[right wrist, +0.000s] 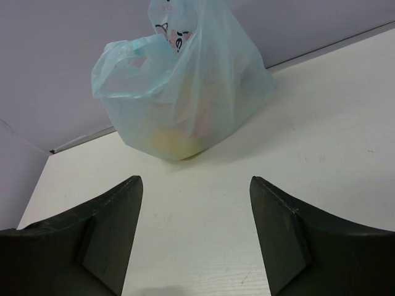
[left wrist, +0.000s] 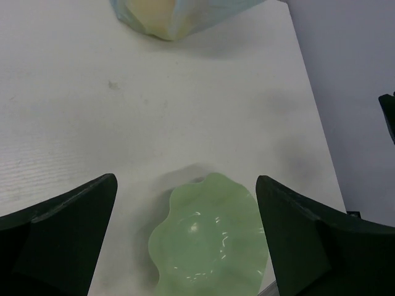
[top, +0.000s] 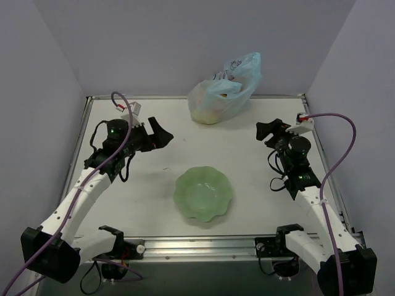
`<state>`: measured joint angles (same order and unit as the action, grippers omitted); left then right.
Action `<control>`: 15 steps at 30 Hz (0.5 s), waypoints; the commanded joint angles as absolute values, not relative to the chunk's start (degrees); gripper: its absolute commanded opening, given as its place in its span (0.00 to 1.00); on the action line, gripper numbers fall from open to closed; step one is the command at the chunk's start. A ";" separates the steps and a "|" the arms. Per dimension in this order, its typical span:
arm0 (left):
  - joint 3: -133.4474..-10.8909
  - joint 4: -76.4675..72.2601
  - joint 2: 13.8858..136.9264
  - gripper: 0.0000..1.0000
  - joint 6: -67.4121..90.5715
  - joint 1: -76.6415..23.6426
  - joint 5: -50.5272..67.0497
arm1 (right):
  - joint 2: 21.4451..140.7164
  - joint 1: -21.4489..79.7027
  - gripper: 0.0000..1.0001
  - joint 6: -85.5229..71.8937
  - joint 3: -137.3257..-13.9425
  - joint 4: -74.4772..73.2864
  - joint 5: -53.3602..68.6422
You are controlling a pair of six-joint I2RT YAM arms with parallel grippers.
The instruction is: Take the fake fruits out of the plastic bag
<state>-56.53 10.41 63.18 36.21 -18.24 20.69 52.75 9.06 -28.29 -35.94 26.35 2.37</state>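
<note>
Surface: white table [top: 154, 185] with plain pale grey walls around it.
Left pincer: left gripper [top: 162, 133] at centre left of the overhead view, black fingers spread wide apart over bare table.
Bowl: pale green scalloped bowl [top: 182, 185] at lower centre, well apart from both arms.
Bag: crinkly light-blue translucent plastic bag [top: 237, 86] at upper centre by the back edge, handles raised.
Fruits: fake fruits [top: 208, 111] inside the bag's lower part, seen only as yellowish blurs.
Right pincer: right gripper [top: 266, 132] at centre right, fingers apart, facing the bag, well short of it.
</note>
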 commanded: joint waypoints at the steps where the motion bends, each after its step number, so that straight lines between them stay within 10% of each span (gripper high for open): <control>1: -59.67 5.54 64.33 0.94 38.23 -17.93 20.39 | 51.94 9.32 0.65 -27.77 -36.12 28.39 1.06; 6: -65.12 4.66 70.21 0.94 39.72 -18.45 20.39 | 52.47 9.40 0.51 -28.21 -35.68 28.57 0.44; 11: -79.32 7.99 79.16 0.94 32.82 -22.48 11.62 | 52.56 9.40 0.00 -28.39 -35.95 27.60 0.18; 15: -91.54 9.14 87.78 0.95 22.70 -26.45 8.26 | 52.65 9.23 0.00 -28.30 -35.95 27.16 -1.67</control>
<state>-81.45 9.63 84.36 32.16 -23.59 12.36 52.82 9.06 -28.51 -35.73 25.80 0.56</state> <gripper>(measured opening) 0.944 0.001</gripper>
